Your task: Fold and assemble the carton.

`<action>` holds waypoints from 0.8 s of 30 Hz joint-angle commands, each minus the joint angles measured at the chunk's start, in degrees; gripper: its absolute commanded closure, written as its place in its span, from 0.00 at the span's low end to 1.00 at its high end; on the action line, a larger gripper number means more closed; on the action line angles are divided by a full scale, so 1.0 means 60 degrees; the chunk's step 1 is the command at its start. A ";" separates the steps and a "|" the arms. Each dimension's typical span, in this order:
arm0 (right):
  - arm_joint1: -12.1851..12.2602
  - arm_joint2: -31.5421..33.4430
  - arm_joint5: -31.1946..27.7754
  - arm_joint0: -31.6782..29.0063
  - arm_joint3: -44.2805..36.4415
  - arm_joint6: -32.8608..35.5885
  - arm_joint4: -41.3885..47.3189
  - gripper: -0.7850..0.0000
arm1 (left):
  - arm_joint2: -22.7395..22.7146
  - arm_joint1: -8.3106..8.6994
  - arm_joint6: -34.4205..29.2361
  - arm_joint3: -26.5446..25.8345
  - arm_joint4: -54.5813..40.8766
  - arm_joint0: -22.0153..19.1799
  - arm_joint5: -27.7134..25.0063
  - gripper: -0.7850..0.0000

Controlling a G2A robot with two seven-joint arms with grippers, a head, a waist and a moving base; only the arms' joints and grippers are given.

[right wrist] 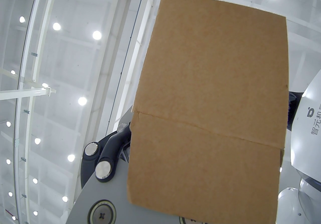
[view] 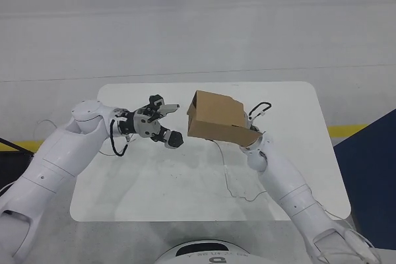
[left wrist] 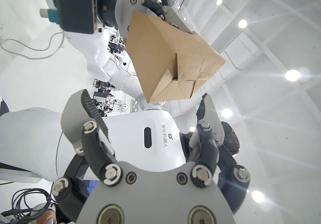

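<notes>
Carton (view: 216, 117) is held up off the surface (view: 152, 191) in the top view, carried at its right side by the right arm. The left pincer (view: 173, 123) is just beside its left face, spread wide and empty.

In the left wrist view, the right pincer (left wrist: 165, 15) is clamped on one carton wall. The end turned toward the left pincer has its flaps folded in, with one seam gaping slightly. Pressing that end flat looks like the step in hand. I would push squarely at the middle, gently, against the other arm's grip, so the wall neither crumples nor slips.

In the right wrist view, a plain creased panel sits between the right fingers, and the hold looks firm.
</notes>
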 commanded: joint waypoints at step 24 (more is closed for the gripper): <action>-0.0182 0.0206 0.0247 -0.0087 0.0046 -0.0136 -0.0279 1.00 | -0.0406 -0.0236 0.0500 -0.0461 0.1825 0.0240 0.0237 0.00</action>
